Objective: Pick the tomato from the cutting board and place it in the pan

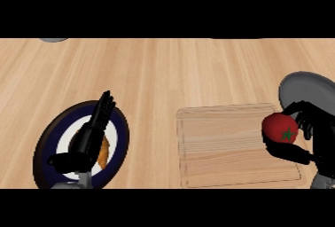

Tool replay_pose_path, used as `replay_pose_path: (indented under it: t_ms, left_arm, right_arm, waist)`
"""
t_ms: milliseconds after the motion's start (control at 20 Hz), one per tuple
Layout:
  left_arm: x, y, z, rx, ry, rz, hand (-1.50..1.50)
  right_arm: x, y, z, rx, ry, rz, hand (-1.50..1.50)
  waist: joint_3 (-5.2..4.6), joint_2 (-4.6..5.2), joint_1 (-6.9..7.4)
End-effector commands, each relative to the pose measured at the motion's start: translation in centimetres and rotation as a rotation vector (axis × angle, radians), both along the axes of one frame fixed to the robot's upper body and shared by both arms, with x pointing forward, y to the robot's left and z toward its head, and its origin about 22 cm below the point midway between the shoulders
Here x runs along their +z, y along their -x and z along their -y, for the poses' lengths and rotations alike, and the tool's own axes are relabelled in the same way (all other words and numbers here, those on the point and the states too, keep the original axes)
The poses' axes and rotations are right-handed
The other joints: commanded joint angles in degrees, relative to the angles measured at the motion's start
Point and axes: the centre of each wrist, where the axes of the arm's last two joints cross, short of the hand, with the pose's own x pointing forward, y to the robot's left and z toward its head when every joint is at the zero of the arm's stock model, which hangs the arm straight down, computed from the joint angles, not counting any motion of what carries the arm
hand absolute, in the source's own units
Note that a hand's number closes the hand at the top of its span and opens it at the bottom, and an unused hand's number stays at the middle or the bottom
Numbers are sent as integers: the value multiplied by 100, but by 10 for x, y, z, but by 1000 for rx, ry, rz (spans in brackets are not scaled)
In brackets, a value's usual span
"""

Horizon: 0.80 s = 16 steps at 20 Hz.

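While no writing can be read anywhere, a round red tomato with a green star-shaped stalk is clasped in the curled fingers of the black right hand, over the right edge of the pale wooden cutting board, beside the grey round pan, which is cut off at the counter's right edge. The black left hand is held with straight fingers together above a round dark-blue-rimmed plate, where something orange is mostly hidden.

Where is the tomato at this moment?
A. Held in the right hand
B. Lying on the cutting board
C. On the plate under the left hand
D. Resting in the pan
A: the right hand's fingers curl round the tomato at the cutting board's right edge, short of the pan.
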Motion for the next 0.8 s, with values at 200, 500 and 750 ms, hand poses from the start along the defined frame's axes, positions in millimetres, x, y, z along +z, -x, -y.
replay_pose_path:
  t_ms: [200,500,750]
  left_arm:
    - [4,-11,-1,6,-17,5,0]
    - [-5,-2,2,-27,1,-10,0]
    - [12,1,3,-46,5,8,0]
  right_arm:
    - [-39,-27,64,-148,-14,83,150]
    - [-33,-53,135,-277,134,188,150]
    - [-46,-73,176,-347,46,291,150]
  waist:
    - [5,23,72]
    - [9,45,127]
    - [21,56,212]
